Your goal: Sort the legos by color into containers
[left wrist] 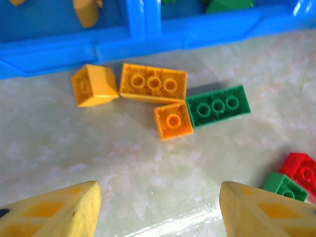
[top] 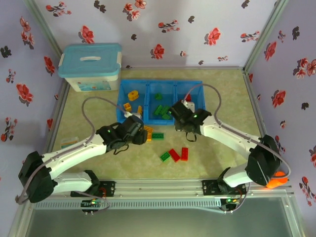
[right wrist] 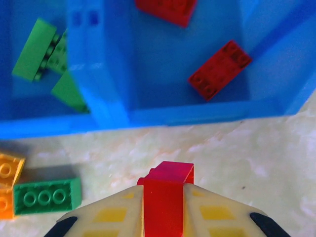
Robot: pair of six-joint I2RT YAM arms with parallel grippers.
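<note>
My right gripper is shut on a red lego, held above the table just in front of the blue tray. Its right compartment holds two red legos, and green ones lie in the middle compartment. My left gripper is open above bare table. Ahead of it lie three orange legos and a green one. In the top view the left gripper and the right gripper hover by the tray's near edge. Orange legos sit in the left compartment.
A white storage box with a pale-blue lid stands at the back left beside the tray. Three loose legos, green, red and orange-red, lie on the table between the arms. Flowered walls close in the workspace.
</note>
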